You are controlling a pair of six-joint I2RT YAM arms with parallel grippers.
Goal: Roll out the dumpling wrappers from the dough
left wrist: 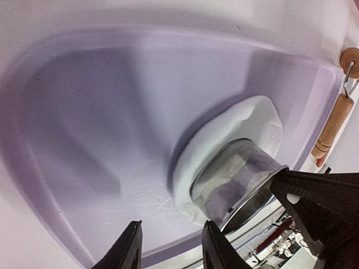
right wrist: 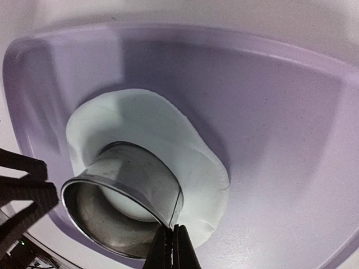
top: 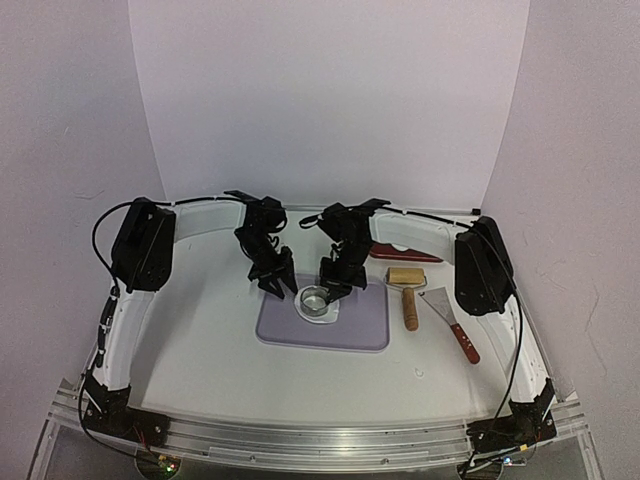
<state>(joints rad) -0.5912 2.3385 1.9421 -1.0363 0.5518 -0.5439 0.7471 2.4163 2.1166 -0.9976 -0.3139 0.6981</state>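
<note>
- The dough [right wrist: 146, 120] is lying as a thin white sheet with uneven edges on the purple mat [top: 360, 325], in the mat's far-middle part.
- The metal ring [right wrist: 120, 199] is standing upright on the dough. White dough is showing inside it and spreading out around it on the mat.
- The right gripper [right wrist: 174, 232] is hanging over the mat's far edge. Its fingers are pinching the ring's thin wall and are pressed almost together on the rim.
- The left gripper [left wrist: 173, 227] is hanging over the mat's far-left part, just beside the ring.
- The left fingers [left wrist: 130, 249] are standing spread apart above bare mat, touching neither the dough nor the ring.
- The rolling pin [top: 408, 292] is lying on the table [top: 200, 350] just right of the mat, with its wooden head toward the far side and its handle pointing back toward the arms.
- The scraper [top: 455, 322], with a metal blade and a red handle, is lying on the table further right of the mat, near the rolling pin but apart from it.
- A dark red flat thing [top: 405, 256] is sitting behind the mat's far-right corner, partly hidden by the right arm. I cannot tell what it is.
</note>
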